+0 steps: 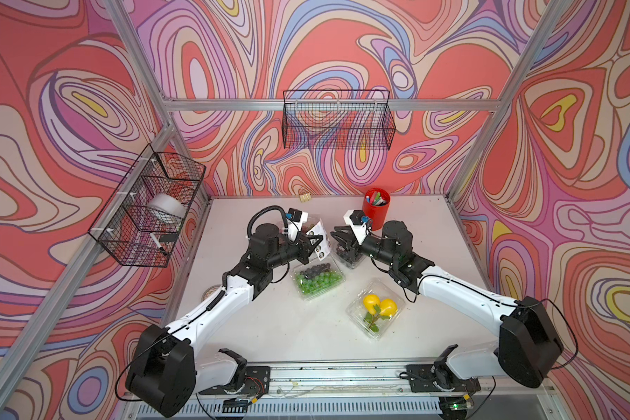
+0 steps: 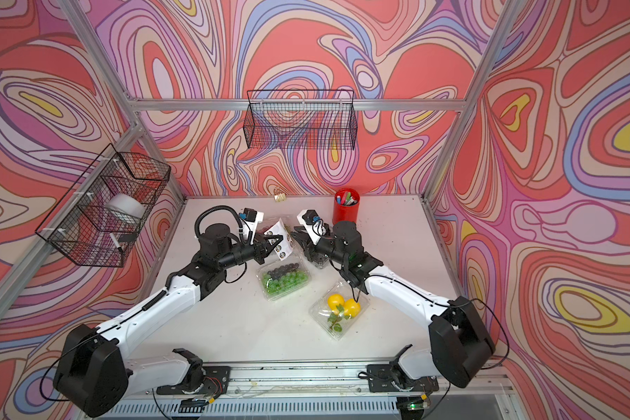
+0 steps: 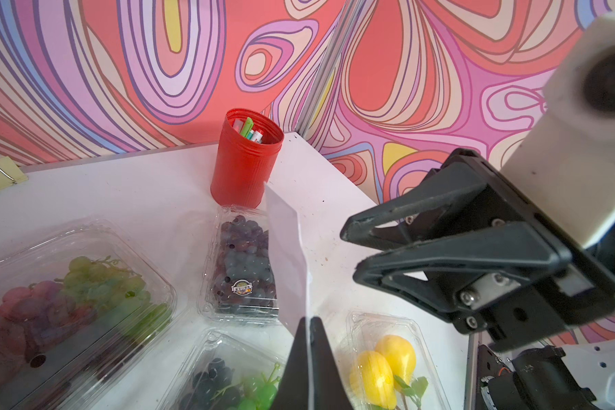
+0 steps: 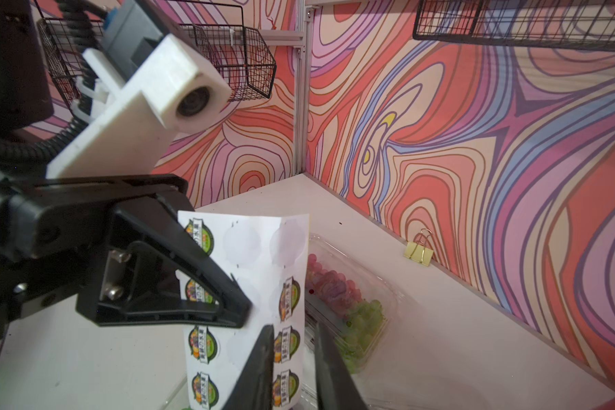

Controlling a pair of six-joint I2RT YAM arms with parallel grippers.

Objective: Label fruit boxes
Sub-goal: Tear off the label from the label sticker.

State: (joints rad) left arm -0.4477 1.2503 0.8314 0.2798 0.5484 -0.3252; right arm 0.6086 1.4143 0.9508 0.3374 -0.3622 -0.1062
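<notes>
Left gripper, black wedge-shaped fingers, is clamped tight on the edge of a white paper sheet of round printed stickers. The sheet stands upright above the white tabletop, slightly curled. Several rounds are blank and glossy; the rest carry green-rimmed fruit prints.

Just behind the sheet, toward the back wall, lies the clear plastic clamshell box of red-green grapes, lid closed. In both top views it is mostly hidden under gripper and sheet.

Nearer the robot's base than the left gripper, between the two arms, lies the clear plastic clamshell box of green and dark grapes. It has a glossy lid and small bead-like fruit.

Right gripper faces the sheet's free edge, near it; the left wrist view shows a gap between them. Its fingers are partly apart, with nothing seen between them. Directly below it lies the clear plastic clamshell box of dark purple grapes, one round sticker on its lid.

Well clear of both grippers, beside the right forearm, lies the clear plastic clamshell box with two yellow lemons, smooth-skinned, with green leaves.

Behind the right gripper stands the red ribbed plastic pen cup, holding markers.
</notes>
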